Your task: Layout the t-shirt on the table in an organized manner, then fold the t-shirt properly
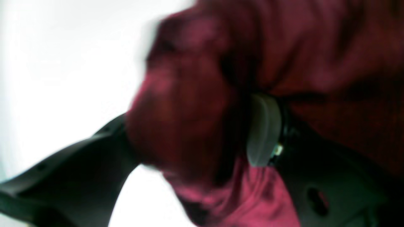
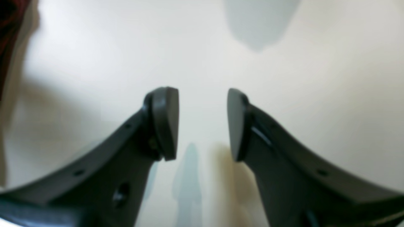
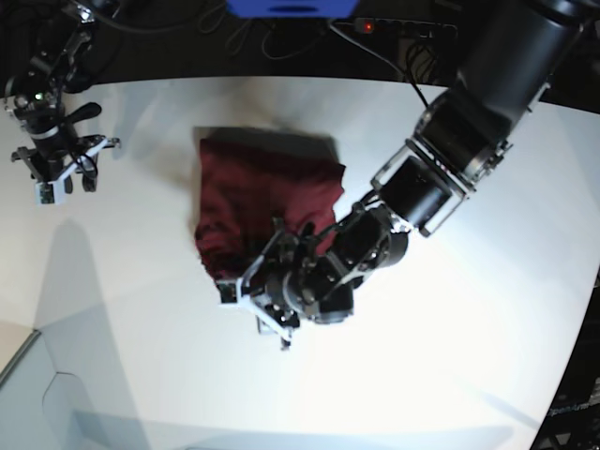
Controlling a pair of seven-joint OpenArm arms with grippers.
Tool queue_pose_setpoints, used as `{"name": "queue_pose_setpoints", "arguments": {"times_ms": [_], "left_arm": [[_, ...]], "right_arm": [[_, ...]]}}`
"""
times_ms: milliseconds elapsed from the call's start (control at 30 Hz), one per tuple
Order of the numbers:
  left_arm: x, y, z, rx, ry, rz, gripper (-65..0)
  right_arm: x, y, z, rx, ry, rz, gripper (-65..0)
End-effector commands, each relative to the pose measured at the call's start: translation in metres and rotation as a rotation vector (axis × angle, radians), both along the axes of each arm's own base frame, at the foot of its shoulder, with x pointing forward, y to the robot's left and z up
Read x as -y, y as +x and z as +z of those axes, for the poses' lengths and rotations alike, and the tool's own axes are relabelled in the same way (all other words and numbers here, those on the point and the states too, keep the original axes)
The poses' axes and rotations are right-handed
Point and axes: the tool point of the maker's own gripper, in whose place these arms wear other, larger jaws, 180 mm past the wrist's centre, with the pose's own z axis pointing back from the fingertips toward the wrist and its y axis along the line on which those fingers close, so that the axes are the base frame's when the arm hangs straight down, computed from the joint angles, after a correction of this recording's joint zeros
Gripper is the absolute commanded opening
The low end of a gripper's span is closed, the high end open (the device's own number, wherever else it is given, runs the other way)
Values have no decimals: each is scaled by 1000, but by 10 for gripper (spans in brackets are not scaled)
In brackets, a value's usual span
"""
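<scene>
T-shirt (image 3: 267, 192): maroon, lay folded into a compact block at the centre of the white tabletop (image 3: 469, 356), likely nearly finished. Left hand (image 3: 258, 300): sat at the block's 6 o'clock edge, cloth bunched between its fingers; whether clenched or released could not be told. Right hand (image 2: 202, 123): released, empty, parked well apart at 9 o'clock, seemingly to keep clear.

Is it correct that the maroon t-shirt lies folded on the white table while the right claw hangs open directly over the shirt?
Not quite. The right claw is open, but it hangs over bare white table, off to the side of the maroon t-shirt; the base view shows this. The shirt does lie folded on the table.
</scene>
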Motion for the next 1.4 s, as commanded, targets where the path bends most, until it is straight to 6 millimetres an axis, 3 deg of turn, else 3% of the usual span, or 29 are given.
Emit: {"name": "queue_pose_setpoints", "arguments": {"times_ms": [0,100,167,300,400,533,633,733,800,833,933,1067,1200,1367], "left_arm": [[16,19,46,88,-92,-8,-252],[14,32,89,162,-200,27,-252],[8,33,104,185,-261,59,-252],[-15,29,108,209,-267,118,-255],[-65,30,115,246,-206,250,-256],[-159,9,119,276,-199,518,-258],[-234,-27,109,276,-197,740,-292],[-301,-78,89,252,-153,942,-460],[-330,-106,78,231,-112,1030,-612],[-340,-119,73,217,-92,1062,-650],[-366,-165,44,129,-31,1165,-625],[-390,-217,17,29,62,1230,-648],[-393,-267,-25,-138,139,1243,-647],[-393,-323,-64,-312,221,1201,-647]], "right_arm": [[3,9,16,59,-14,10,-397],[4,9,22,70,-25,11,-396],[4,11,30,88,-41,16,-395],[8,2,40,100,-74,7,-395],[7,-7,50,109,-105,6,-399],[15,-33,60,114,-127,-70,-402],[31,-57,63,105,-142,-163,-456],[45,-88,56,68,-136,-266,-618],[47,-103,49,35,-130,-297,-650],[46,-109,45,20,-125,-301,-650],[44,-124,37,-28,-124,-302,-650],[44,-147,21,-97,-108,-313,-650],[42,-172,-3,-183,-72,-323,-650],[34,-218,-44,-319,12,-356,-650]]}}
